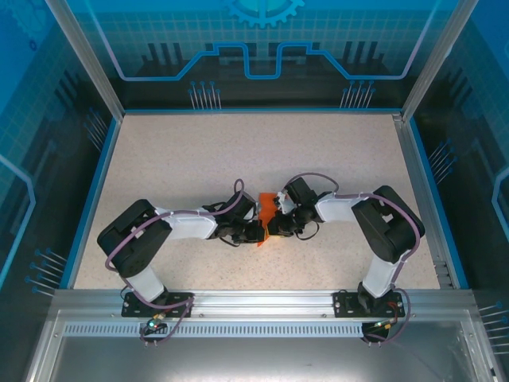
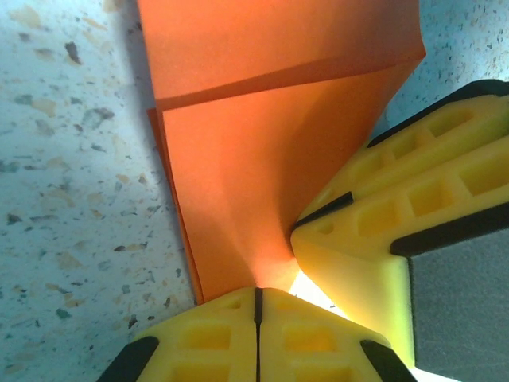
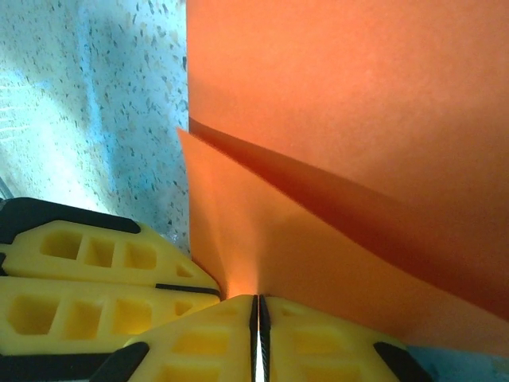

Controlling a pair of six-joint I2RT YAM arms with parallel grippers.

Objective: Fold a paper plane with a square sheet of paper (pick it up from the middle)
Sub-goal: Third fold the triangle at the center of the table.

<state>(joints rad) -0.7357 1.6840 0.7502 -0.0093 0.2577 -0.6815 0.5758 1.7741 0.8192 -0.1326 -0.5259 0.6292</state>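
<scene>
While both arms are leaning over the middle of the table (image 1: 238, 151), the orange sheet of paper (image 2: 262, 159) is sitting right between them, folded and creased. The left gripper (image 2: 257, 293) is pinching its narrow end tight. The right gripper (image 3: 258, 301) is squeezing that same end too, crowding in just beside the left one. Blue walls (image 1: 48, 119) are standing around the table.
</scene>
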